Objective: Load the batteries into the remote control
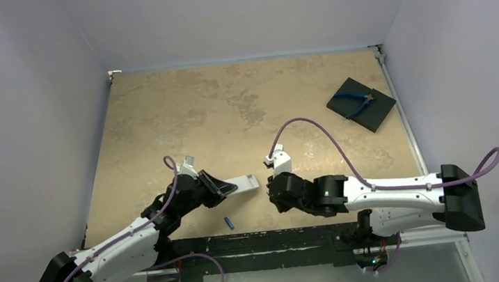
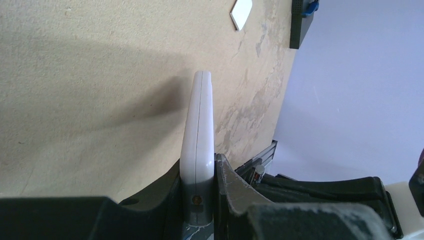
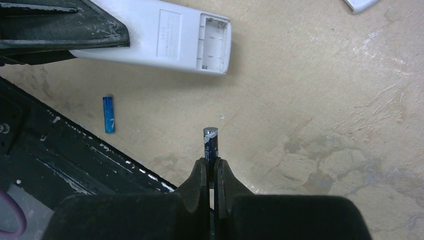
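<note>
A loose battery (image 1: pixel 228 221) lies on the table (image 1: pixel 228 101) before the remote (image 1: pixel 243 184).

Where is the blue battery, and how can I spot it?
Look at the tan table, near its black front rail. Between that rail and the white remote control lies the blue battery, alone on the tabletop. It is bright blue and loose, while the dark battery is pinched in the right gripper.
</note>
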{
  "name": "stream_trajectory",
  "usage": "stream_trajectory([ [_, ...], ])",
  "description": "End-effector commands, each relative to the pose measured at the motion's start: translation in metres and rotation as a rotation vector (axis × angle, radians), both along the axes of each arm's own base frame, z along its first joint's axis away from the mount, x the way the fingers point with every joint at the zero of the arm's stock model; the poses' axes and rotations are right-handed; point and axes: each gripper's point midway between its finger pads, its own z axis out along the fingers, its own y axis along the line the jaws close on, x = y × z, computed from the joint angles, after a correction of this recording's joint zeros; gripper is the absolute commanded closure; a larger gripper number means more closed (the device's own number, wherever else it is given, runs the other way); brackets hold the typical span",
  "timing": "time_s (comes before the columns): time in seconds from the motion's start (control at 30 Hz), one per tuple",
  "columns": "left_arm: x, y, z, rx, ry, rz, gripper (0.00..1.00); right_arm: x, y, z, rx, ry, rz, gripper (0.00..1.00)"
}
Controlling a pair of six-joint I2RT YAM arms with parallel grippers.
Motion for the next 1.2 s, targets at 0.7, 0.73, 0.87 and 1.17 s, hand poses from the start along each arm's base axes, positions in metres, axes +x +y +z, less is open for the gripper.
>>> stream_trajectory([
  [0.7, 0.003, -0.060, 0.003, 0.047, -0.045, -0.076, 0.59, -0.002, -0.007, 0.001, 0.044, -0.017, -0.004, 1.00],
  [0.73, 0.003, -0.060, 0.004, 0.049, -0.046, -0.077, 0.57, -0.002, -0.008, 0.001, 0.043, -0.017, -0.004, 1.00],
  [0.87, -0.002, -0.061, 0.002, 0.079, -0.037, -0.084, 0.50, -0.003, -0.009, 0.002, 0.047, -0.014, -0.007, 1.00],
  [1.17, -0.016, -0.061, -0.003, 0.166, -0.007, -0.121, 0.49, -0.004, -0.013, -0.001, 0.048, -0.010, -0.013, 1.00],
])
